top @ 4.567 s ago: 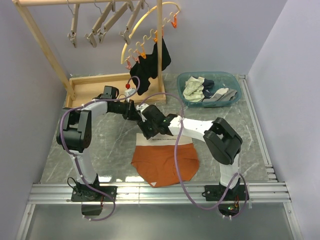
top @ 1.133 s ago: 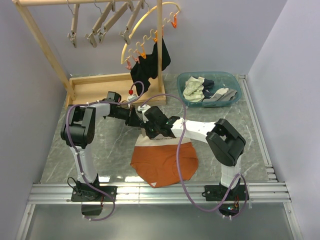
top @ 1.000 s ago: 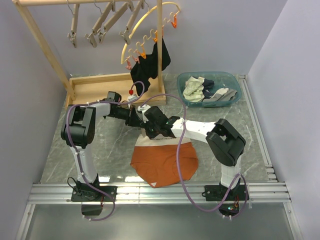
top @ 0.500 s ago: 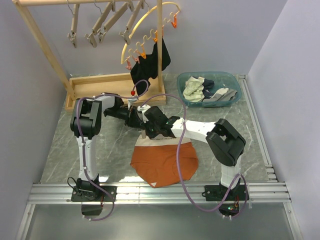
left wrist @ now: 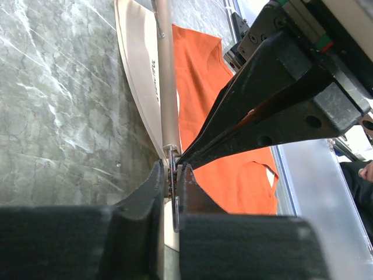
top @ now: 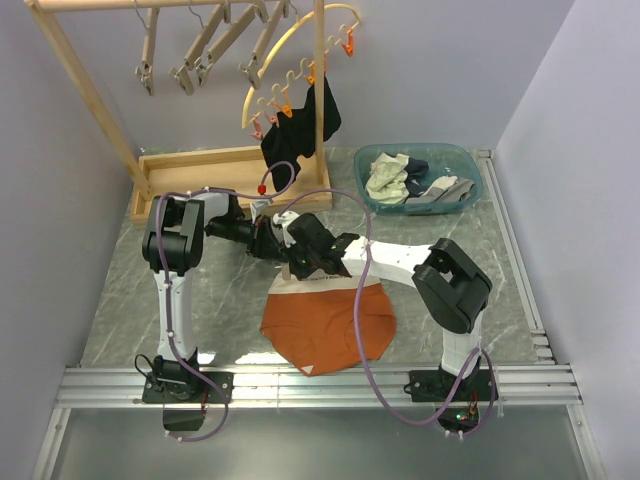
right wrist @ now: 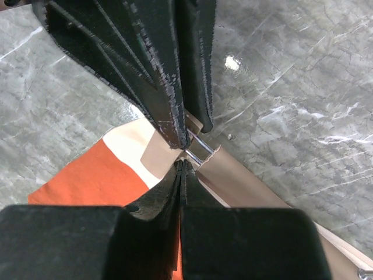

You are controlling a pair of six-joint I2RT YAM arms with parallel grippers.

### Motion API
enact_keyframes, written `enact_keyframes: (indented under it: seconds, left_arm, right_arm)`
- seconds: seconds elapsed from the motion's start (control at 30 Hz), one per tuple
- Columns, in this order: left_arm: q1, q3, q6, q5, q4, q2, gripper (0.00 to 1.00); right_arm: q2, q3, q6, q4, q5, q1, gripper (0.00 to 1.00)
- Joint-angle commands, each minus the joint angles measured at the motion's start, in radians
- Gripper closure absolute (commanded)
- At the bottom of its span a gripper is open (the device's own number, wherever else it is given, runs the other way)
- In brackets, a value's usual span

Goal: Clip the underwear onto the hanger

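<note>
left gripper pinches the hanger at its end clip by the underwear, right gripper pressed together beside it.

Bright, even light, soft shadows
Small glare spot on the grey marble tabletop; wrist views go blurry up close.

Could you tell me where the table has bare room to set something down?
Free: bare table between right arm and its right edge, in front of the basket; between left arm and underwear. Crowded: mid-table, where left gripper and right gripper meet at the hanger.
</note>
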Motion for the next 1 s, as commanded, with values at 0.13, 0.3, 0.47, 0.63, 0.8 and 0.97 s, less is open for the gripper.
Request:
enact_keyframes:
  seconds: [0.13,0.3,0.47,0.63,0.8,0.97]
  left_arm:
    - [-0.003,0.017,0.039,0.059,-0.081,-0.009,0.69]
    - [-0.003,0.019,0.039,0.059,-0.081,-0.008,0.59]
    - [-0.003,0.019,0.037,0.059,-0.083,-0.009,0.49]
    - [0.007,0.042,0.022,0.056,-0.083,-0.003,0.36]
    - [0.047,0.122,-0.105,-0.025,-0.028,-0.005,0.30]
    - [0.057,-0.168,-0.846,-0.397,0.771,-0.273,0.29]
  right_arm:
    - [-0.047,0.037,-0.001,0.016,0.039,-0.009,1.00]
    - [-0.050,0.036,-0.001,0.016,0.036,-0.009,1.00]
    - [-0.052,0.032,-0.004,0.017,0.036,-0.009,1.00]
    - [-0.044,0.028,-0.006,0.017,0.031,-0.009,1.00]
    - [-0.032,0.034,-0.007,0.010,0.028,-0.009,1.00]
    - [-0.015,0.051,-0.002,-0.004,0.029,-0.009,1.00]
